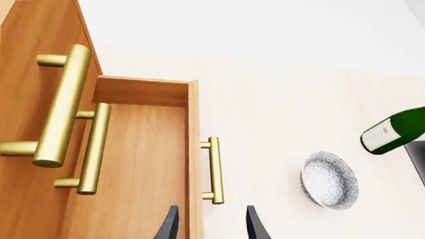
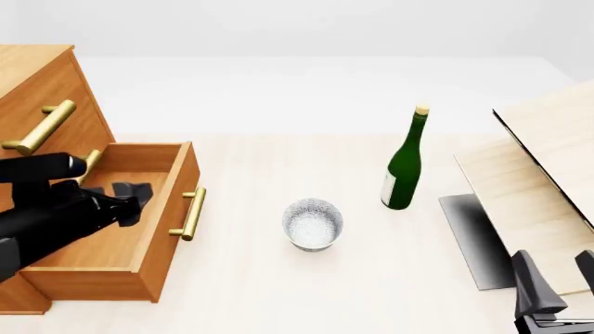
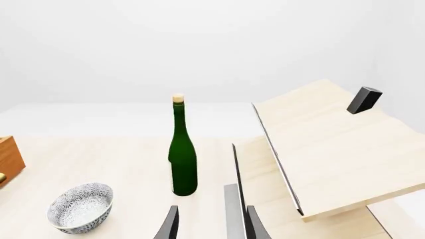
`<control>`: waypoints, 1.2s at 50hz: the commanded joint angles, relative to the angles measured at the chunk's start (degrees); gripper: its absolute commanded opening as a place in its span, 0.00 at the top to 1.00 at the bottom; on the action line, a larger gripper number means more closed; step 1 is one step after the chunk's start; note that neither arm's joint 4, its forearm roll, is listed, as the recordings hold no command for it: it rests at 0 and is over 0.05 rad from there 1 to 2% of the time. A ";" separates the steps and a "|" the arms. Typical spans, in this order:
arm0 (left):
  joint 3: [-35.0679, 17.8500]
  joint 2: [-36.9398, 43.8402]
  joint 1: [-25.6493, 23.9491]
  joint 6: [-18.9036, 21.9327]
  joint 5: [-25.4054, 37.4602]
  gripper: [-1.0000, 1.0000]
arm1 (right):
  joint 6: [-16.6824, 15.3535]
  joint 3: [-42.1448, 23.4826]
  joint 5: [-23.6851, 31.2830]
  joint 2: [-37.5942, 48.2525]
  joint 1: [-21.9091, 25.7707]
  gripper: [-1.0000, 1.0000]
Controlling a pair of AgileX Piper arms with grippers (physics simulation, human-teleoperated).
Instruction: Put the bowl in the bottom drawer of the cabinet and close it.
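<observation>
Nearest me in the front view, my right gripper (image 2: pixel 555 278) sits low at about 4 o'clock, fingers spread and carrying nothing. My left gripper (image 2: pixel 130 191) hangs over the bottom drawer (image 2: pixel 139 268) at 9 o'clock; its wrist view shows the fingers apart with nothing between them.

The drawer is pulled out of the cabinet (image 2: pixel 37 76) and looks bare inside, its brass handle (image 2: pixel 192 213) facing the table (image 2: pixel 278 299). The bowl (image 2: pixel 313 223) stands upright near mid-table, apart from the drawer at its 9 o'clock and from the green bottle (image 2: pixel 405 163) out toward 1 o'clock.

I judge the bowl to be light, rigid, glazed, so slippery and liable to chip. I would pinch its rim, one finger inside and one outside, on the side nearest me, and lift gently.

At 3 o'clock are the pale boards (image 2: pixel 547 181).
</observation>
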 commanded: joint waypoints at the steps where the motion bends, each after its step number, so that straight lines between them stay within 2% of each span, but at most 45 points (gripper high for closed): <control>1: 0.24 4.99 0.10 -1.21 -2.79 0.00 | 0.01 0.00 0.00 -0.01 0.00 0.00; 60: 5.20 15.04 -1.11 -3.95 -9.12 0.00 | 0.12 0.00 0.00 0.00 -0.04 0.00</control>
